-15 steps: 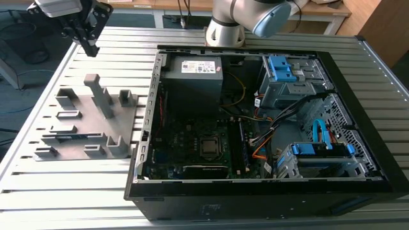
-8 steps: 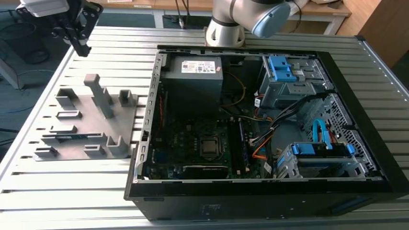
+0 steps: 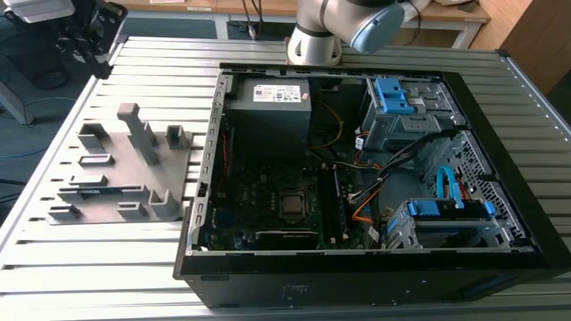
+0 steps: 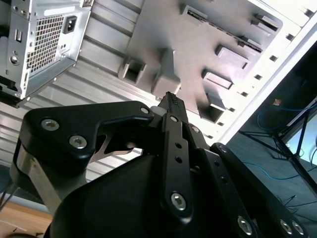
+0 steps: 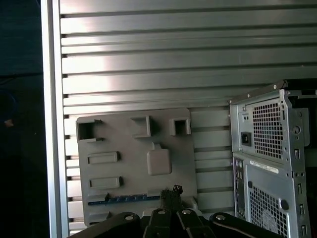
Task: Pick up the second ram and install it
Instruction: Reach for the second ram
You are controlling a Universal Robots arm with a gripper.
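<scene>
**Exterior view:** An open computer case (image 3: 357, 275) lies on a slatted metal table (image 3: 160, 67) with its motherboard (image 3: 277, 200) exposed. Just beside the case, at the exterior view's left, sits a grey holder plate (image 3: 120, 179) studded with upright blocks. The second ram (image 3: 89, 192) rests in a slot on the plate's side away from the case, toward its near end. It shows as a thin dark strip, apart from the case. The robot arm (image 3: 314, 30) rises from the table's far edge.

**First wrist view:** The gripper (image 5: 171, 190) hovers above the edge of the holder plate (image 5: 133, 144). Its black fingers are drawn close together and hold nothing. The second ram (image 5: 130, 198), dark with a blue-green edge, sits in a long slot at that same edge, just beside the fingertips and not touched by them. The case's rear panel (image 5: 270, 163), with its vent grilles, stands next to the plate.

**Second wrist view:** The gripper (image 4: 171, 100) narrows to a single closed tip, empty, poised above the table slats near the plate (image 4: 198, 44). The rear panel (image 4: 44, 44) stands off to one side.
</scene>
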